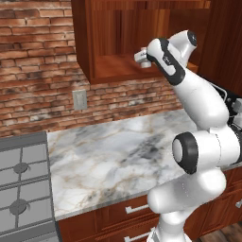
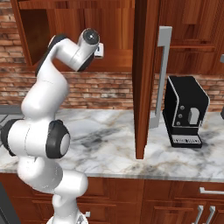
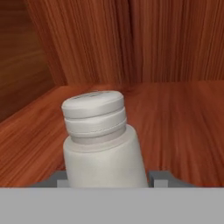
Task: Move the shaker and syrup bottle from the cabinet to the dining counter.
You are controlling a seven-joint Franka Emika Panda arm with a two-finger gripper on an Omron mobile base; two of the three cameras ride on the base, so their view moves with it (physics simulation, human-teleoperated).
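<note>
While inside the cabinet [image 1: 113, 71], fingers [image 3: 159, 178] clamp shaker [image 3: 99, 140] (tilted).

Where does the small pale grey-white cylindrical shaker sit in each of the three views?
Left base view: small pale grey-white cylindrical shaker at upper centre, on the reddish-brown wooden cabinet shelf, at the arm's hand.
Right base view: hidden behind the hand.
Hand view: shaker at lower centre, between the fingers.
Shared landmark: the cabinet shelf.

We see a home kitchen: red brick wall [image 1: 33, 71], reddish-brown wooden wall cabinets [image 1: 101, 38], grey-veined marble counter [image 1: 108, 156], grey gas stove [image 1: 21, 189], black coffee machine [image 2: 186, 111], wood drawers [image 2: 175, 197].
</note>
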